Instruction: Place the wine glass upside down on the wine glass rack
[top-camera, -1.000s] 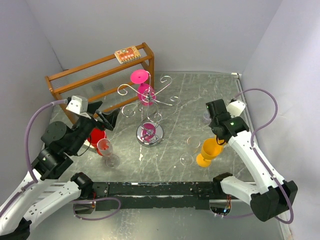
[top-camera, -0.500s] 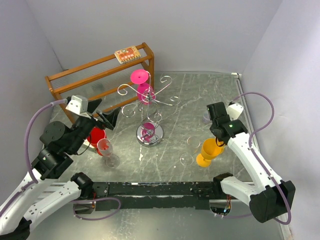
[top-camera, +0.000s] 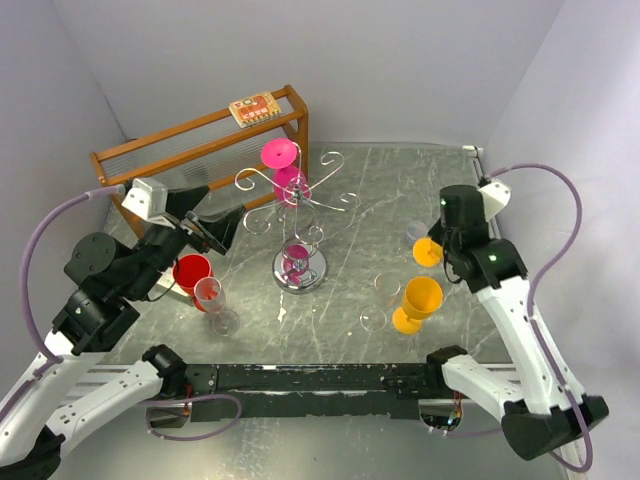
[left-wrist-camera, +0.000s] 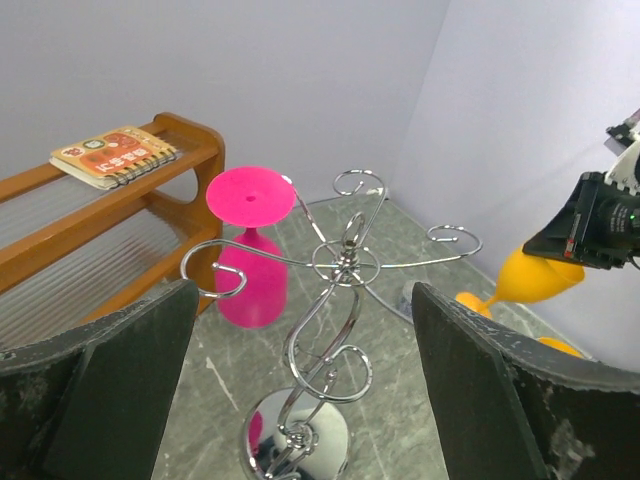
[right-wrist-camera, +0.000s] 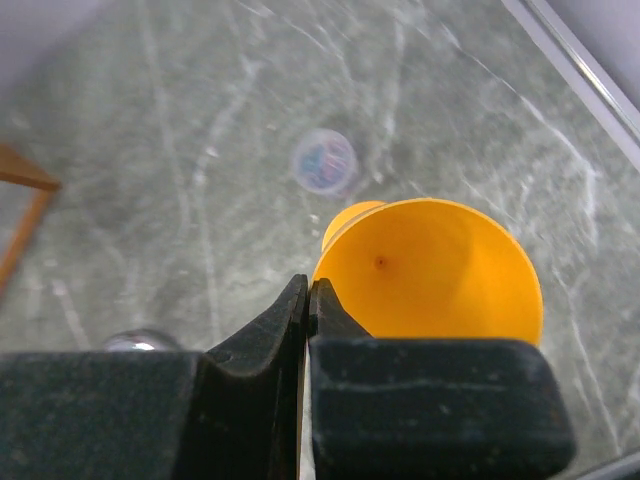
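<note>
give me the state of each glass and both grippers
pink glass: hanging upside down on wine glass rack
held orange glass: tilted, rim pinched by right gripper
other orange glass: upright on table
red glass: upright on table
clear glass beside it: upright
right gripper: shut on held orange glass
left gripper: open, empty

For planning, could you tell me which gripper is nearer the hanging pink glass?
Left. The left gripper is just near-left of the pink glass; the right gripper is farther, right of the rack.
</note>
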